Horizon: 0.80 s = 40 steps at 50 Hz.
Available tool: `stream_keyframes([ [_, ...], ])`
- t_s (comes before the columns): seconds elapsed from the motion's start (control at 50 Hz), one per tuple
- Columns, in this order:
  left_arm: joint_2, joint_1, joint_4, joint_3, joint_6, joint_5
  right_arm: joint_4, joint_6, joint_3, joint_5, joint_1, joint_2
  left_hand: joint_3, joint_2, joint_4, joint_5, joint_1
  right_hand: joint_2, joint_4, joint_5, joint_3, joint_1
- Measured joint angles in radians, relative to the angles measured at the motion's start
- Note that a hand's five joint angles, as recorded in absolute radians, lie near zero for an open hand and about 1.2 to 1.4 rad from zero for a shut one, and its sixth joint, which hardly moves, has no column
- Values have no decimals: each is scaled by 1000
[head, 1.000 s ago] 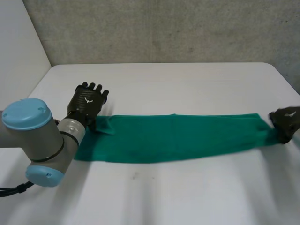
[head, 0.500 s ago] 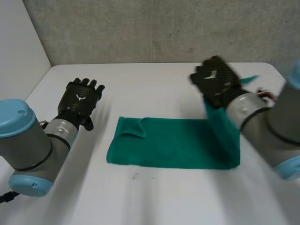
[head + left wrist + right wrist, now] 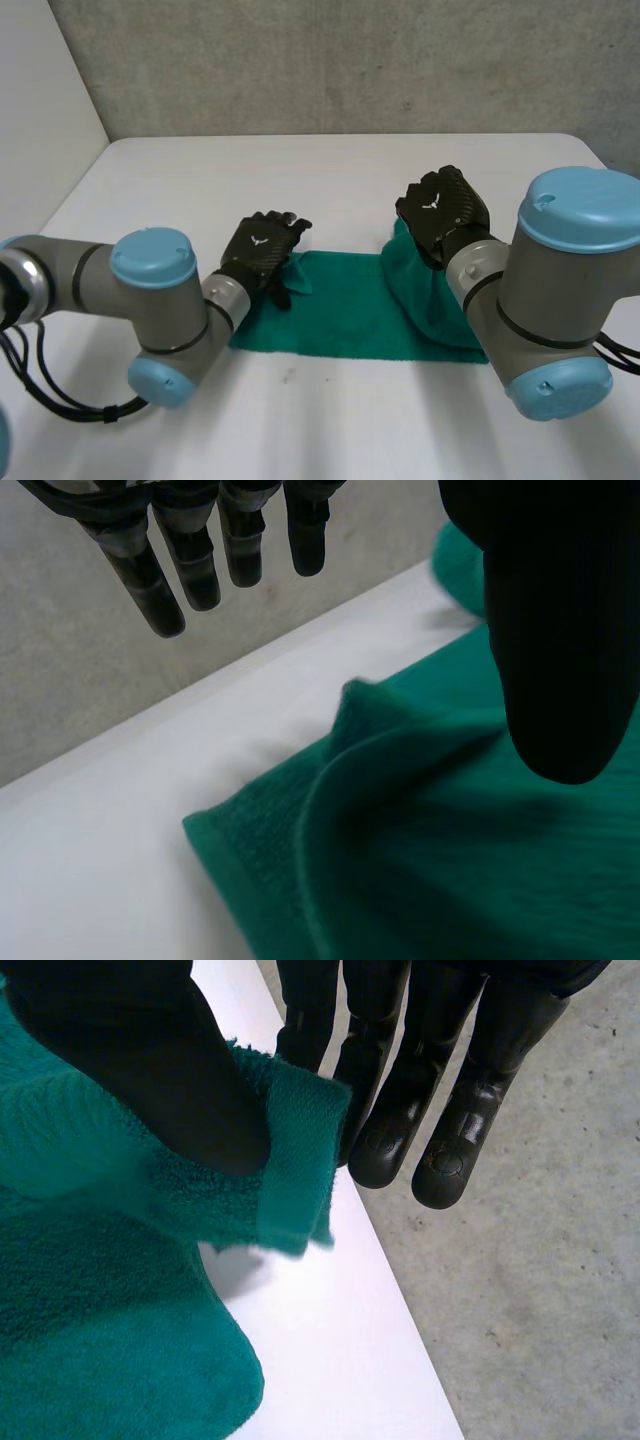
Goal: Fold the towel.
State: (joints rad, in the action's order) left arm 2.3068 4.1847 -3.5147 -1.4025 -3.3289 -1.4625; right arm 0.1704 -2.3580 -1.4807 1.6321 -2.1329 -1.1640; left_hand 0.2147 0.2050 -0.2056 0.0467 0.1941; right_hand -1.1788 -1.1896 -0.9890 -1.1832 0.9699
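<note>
The white surface (image 3: 330, 180) carries the green towel (image 3: 340, 315) around its middle, lying flat along most of its length with its right end raised and bunched. The right hand (image 3: 445, 215) pinches a corner of that raised end between thumb and bent fingers (image 3: 395, 1110). The left hand (image 3: 262, 255) hovers over the towel's rumpled left far corner with its fingers straight, holding nothing.

One towel (image 3: 340, 320), two hands (image 3: 262, 252) (image 3: 445, 212), one table (image 3: 300, 180)
</note>
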Motion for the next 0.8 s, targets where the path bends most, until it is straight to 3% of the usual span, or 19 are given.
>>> stream_keyframes([
  [0.08, 52, 23, 16, 90, -17, -74, 1, 0, -18, -10, 3, -17, 1, 8, -3, 3, 0, 0, 0, -1, 0, 0],
  [0.16, 92, 79, 20, 172, -84, -254, 0, 1, -23, -17, 2, -26, -1, 7, 0, -2, -3, 0, 0, -1, 0, 0],
  [0.24, 87, 97, 18, 165, -129, -318, -1, 0, -23, -18, 2, -26, -1, 3, 0, -1, -4, 0, 0, -1, 0, 0],
  [0.54, -131, 67, 18, -76, -63, -201, -7, 6, -3, -44, -7, -21, -2, 2, 1, -1, -4, 0, 0, -1, 0, 0],
  [0.6, -205, 74, 18, -150, -47, -196, -7, 12, 50, -130, -17, 3, -2, 2, 1, -1, -4, 0, 0, -1, 0, 0],
  [0.64, -205, 74, 18, -150, -47, -196, -7, 12, 50, -130, -17, 3, -2, 2, 1, -1, -4, 0, 0, -1, 0, 0],
  [0.66, -255, 81, 17, -205, -44, -195, -9, 14, 110, -225, -44, 51, -2, 2, 1, -1, -4, 0, 0, -1, 0, 0],
  [0.8, -326, 98, 14, -300, -45, -195, -27, 24, 257, -380, -140, 207, -2, 2, 1, -1, -4, 0, 0, 0, 0, 5],
])
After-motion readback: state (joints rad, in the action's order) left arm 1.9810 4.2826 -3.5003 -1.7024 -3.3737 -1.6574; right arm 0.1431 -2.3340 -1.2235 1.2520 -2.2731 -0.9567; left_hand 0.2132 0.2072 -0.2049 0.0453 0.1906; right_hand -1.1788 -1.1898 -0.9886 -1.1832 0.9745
